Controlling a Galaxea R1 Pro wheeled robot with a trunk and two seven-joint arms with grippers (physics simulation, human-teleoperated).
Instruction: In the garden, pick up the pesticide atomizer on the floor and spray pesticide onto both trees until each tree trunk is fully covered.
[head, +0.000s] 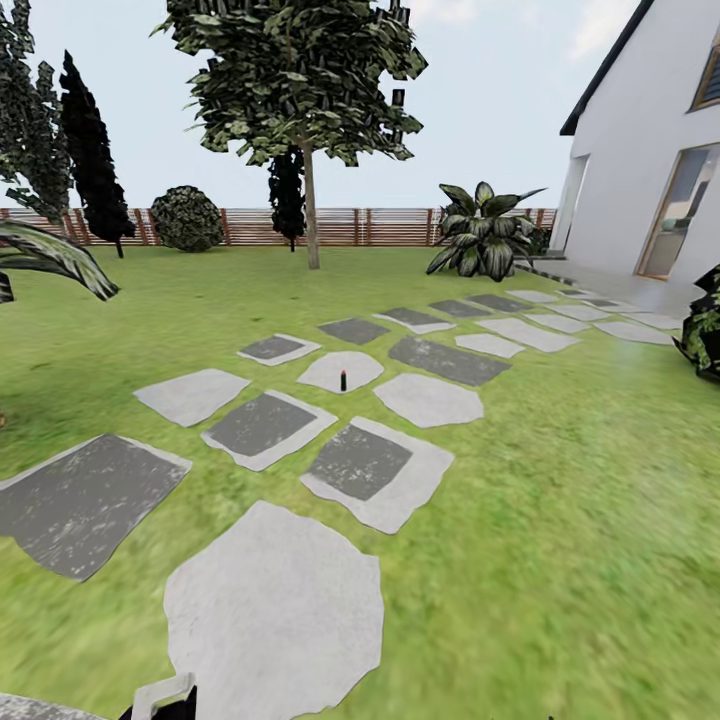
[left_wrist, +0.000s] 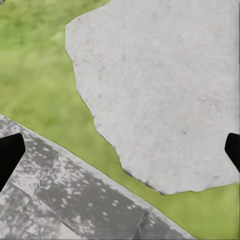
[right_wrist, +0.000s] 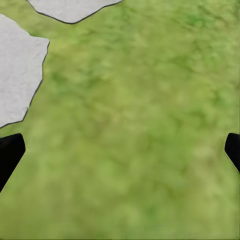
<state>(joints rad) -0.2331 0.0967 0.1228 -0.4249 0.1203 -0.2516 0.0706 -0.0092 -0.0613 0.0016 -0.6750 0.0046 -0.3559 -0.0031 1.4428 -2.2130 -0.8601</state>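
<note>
Status: task barely begun, by my judgement. Nothing is in either gripper and no spraying shows anywhere.

Head view: I stand on the lawn (head: 560, 560) of the garden, facing a run of grey and pale stepping stones (head: 275, 610) that curves off toward the white house (head: 650, 140). A small dark upright object (head: 343, 380) with a reddish tip stands on one pale stone partway along the path. It is too small to identify with certainty; I judge it may be the pesticide atomizer, though it sits on paving, not grass. It is well apart from me.

A slat fence (head: 380, 227) closes the far side. In front of it stands a slim-stemmed tree (head: 310, 200) with dark foliage, a round bush (head: 186, 218), and a broad-leaved plant (head: 482, 235). I cannot pick out thick grey-brown trunks from here, so the two target trees are not located yet.

Left wrist view: my left gripper (left_wrist: 120, 150) is spread wide, fingertips at both edges of the frame, nothing between them; below it lie a pale stone (left_wrist: 160, 90) and a mottled grey slab (left_wrist: 70, 200).

Right wrist view: my right gripper (right_wrist: 120, 150) is likewise spread and empty, over grass (right_wrist: 140, 125).

Left to do: drive to the atomizer, grasp it, find both trees, cover each trunk.
</note>
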